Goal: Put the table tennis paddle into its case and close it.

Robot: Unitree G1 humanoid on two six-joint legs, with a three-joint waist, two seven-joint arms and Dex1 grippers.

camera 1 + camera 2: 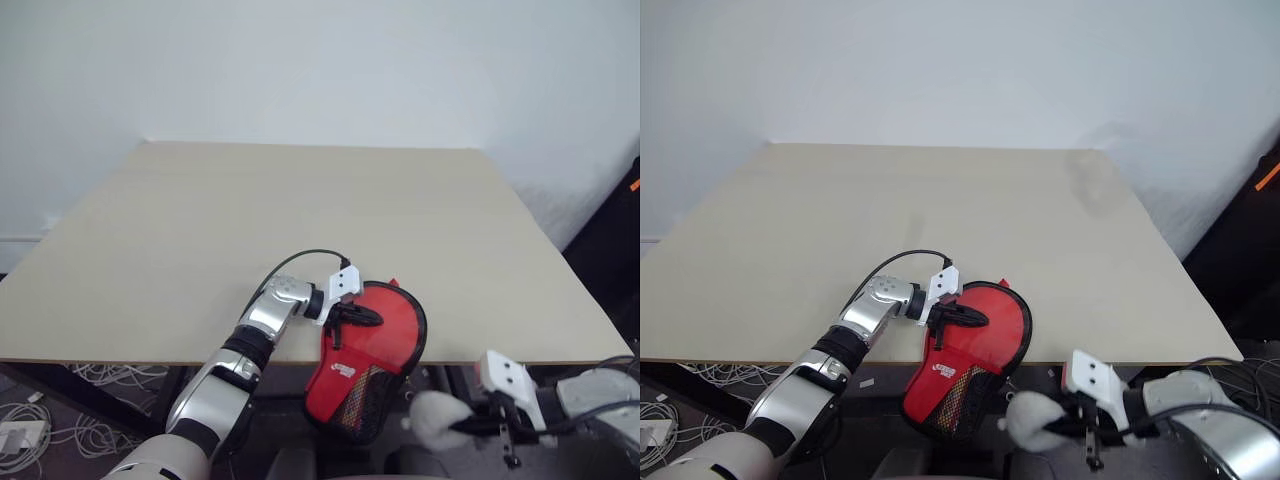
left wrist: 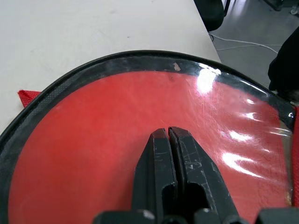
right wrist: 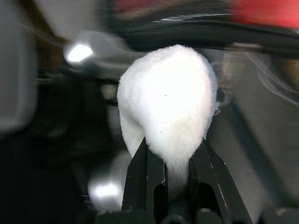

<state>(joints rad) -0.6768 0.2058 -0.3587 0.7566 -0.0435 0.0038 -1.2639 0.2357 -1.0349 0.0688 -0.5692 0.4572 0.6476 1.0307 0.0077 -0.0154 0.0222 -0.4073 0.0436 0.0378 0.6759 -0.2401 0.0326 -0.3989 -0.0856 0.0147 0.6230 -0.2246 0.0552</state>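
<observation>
From the head camera, the paddle-shaped black-edged case with its clear panel lies across the near edge of the pale wooden table, its narrow mesh end hanging off that edge. The round red rubber-faced paddle shows through the panel, inside the case. The left gripper rests on the case's round part.

In the left wrist view, its fingers are pressed together on the clear panel.

The right wrist view shows the right gripper clamped on a fluffy white ball, just beside the case's hanging end, below the table edge.
</observation>
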